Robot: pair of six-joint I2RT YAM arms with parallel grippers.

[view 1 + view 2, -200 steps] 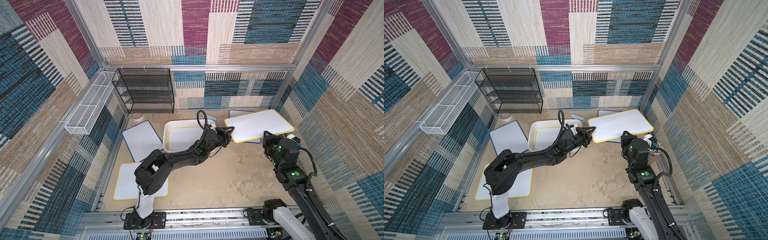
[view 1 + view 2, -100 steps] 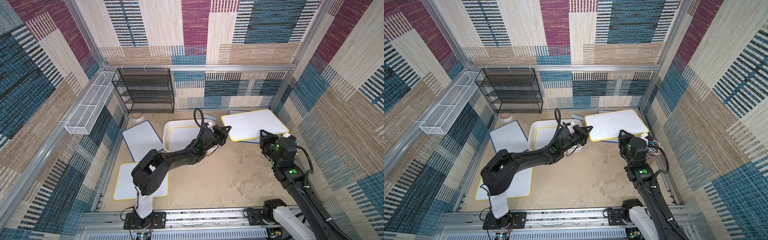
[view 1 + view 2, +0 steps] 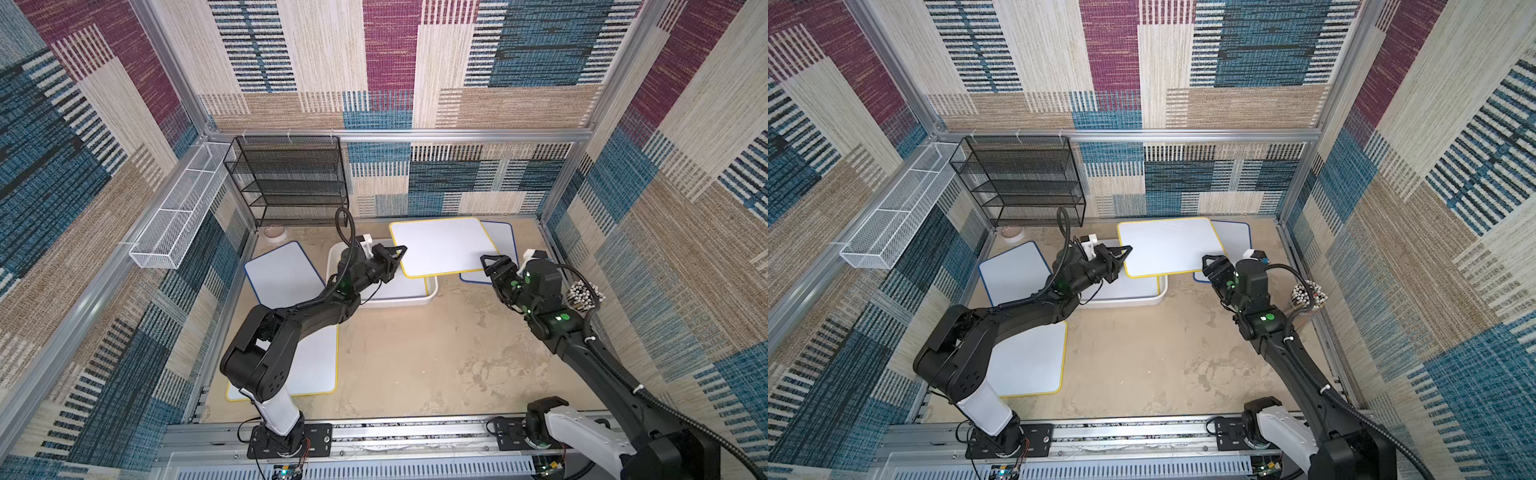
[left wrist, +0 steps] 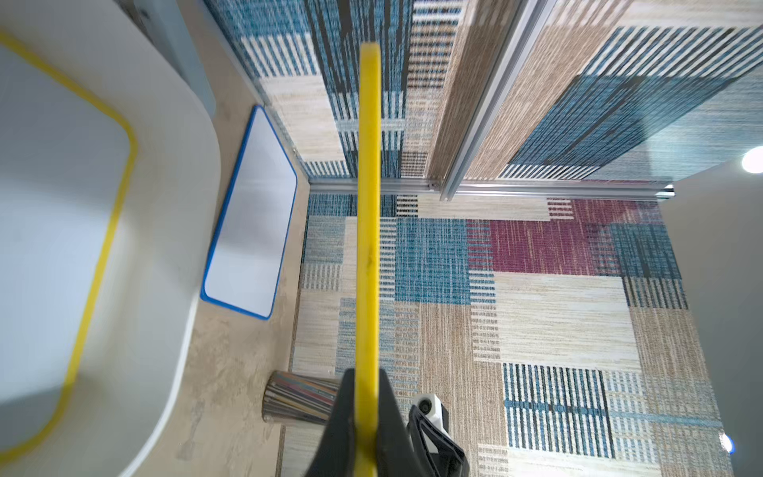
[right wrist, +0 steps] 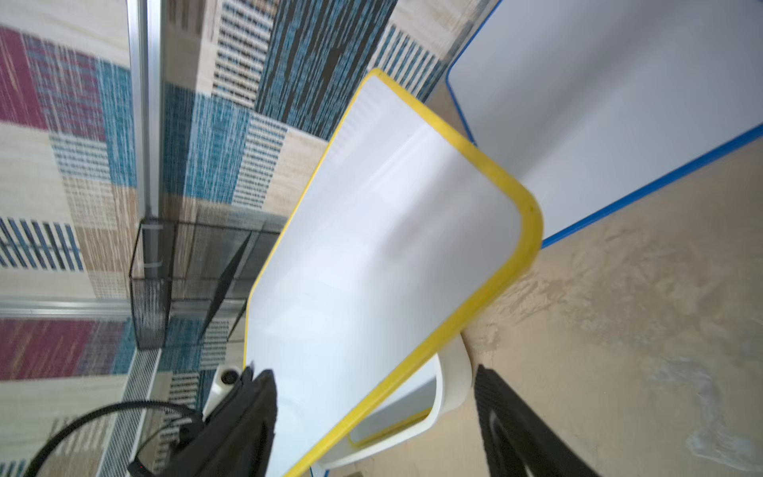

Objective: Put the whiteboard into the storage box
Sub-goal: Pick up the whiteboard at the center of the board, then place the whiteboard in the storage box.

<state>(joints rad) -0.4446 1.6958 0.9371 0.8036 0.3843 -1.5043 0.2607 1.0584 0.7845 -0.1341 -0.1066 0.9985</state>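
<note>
Yellow-edged whiteboard [image 3: 442,245] hangs at frame centre in both top views, overlapping the right end of the storage box [image 3: 415,300]. Your left gripper [image 3: 401,253] is clamped on its left edge. Your right gripper [image 3: 492,262] stands spread at its lower right corner, holding nothing. Another yellow-edged board [image 3: 397,289] lies inside the box, and a blue-edged board [image 3: 500,243] lies just right.

storage box [image 3: 407,301]: far side hidden under whiteboard [image 3: 440,245] & left arm [image 3: 307,311].
left claw [image 4: 366,382]: base cut off at wrist view edge.
small round item [image 3: 274,232]: too small, I can't ID.
</note>
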